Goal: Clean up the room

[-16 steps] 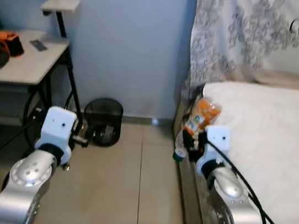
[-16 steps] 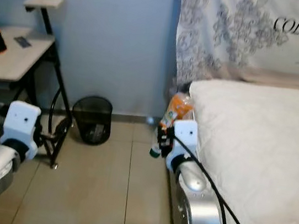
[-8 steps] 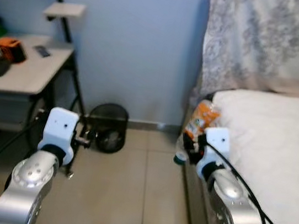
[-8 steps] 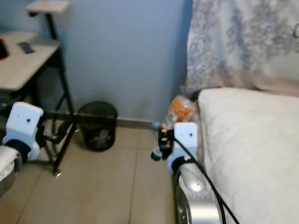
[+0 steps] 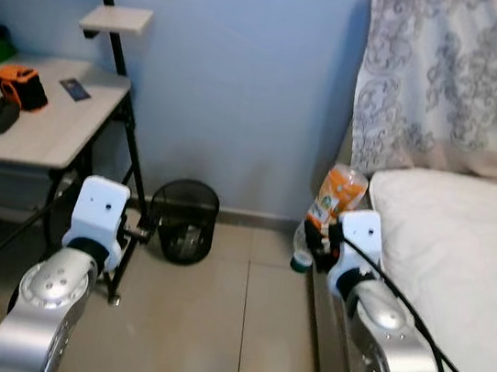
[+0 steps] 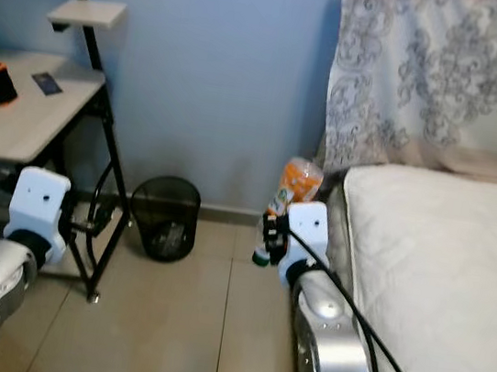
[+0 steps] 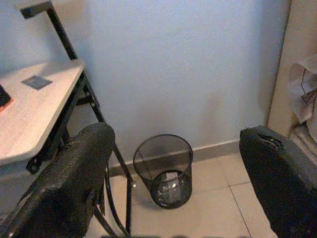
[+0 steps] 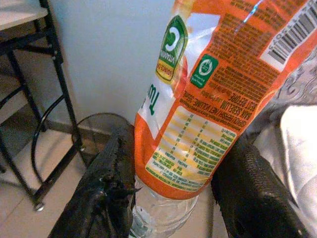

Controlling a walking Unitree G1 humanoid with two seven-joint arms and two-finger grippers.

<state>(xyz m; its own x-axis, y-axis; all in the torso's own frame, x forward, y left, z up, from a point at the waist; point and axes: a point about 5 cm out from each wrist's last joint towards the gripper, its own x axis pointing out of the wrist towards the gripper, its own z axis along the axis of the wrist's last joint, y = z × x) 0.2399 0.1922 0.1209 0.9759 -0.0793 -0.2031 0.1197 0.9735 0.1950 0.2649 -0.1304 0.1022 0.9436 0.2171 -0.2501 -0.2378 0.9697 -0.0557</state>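
My right gripper (image 5: pixel 315 237) is shut on a plastic bottle (image 5: pixel 329 202) with an orange label and a green cap pointing down, held in the air beside the bed's edge. In the right wrist view the bottle (image 8: pixel 208 94) sits between both black fingers (image 8: pixel 111 183). A black mesh waste bin (image 5: pixel 184 221) stands on the tiled floor against the blue wall, to the left of the bottle; it shows again as the bin (image 7: pixel 166 171) in the left wrist view. My left gripper (image 7: pixel 173 183) is open with nothing between its fingers, held low beside the desk leg.
A white desk (image 5: pixel 39 124) on a black frame stands at the left, carrying an orange-and-black object (image 5: pixel 20 85) and a small dark card. A bed (image 5: pixel 462 244) with a white cover and patterned pillow takes up the right. Bare tiles lie between them.
The whole picture has shifted rightward, so the camera has turned left; bin and desk now sit nearer the middle. The bottle stays in my right gripper.
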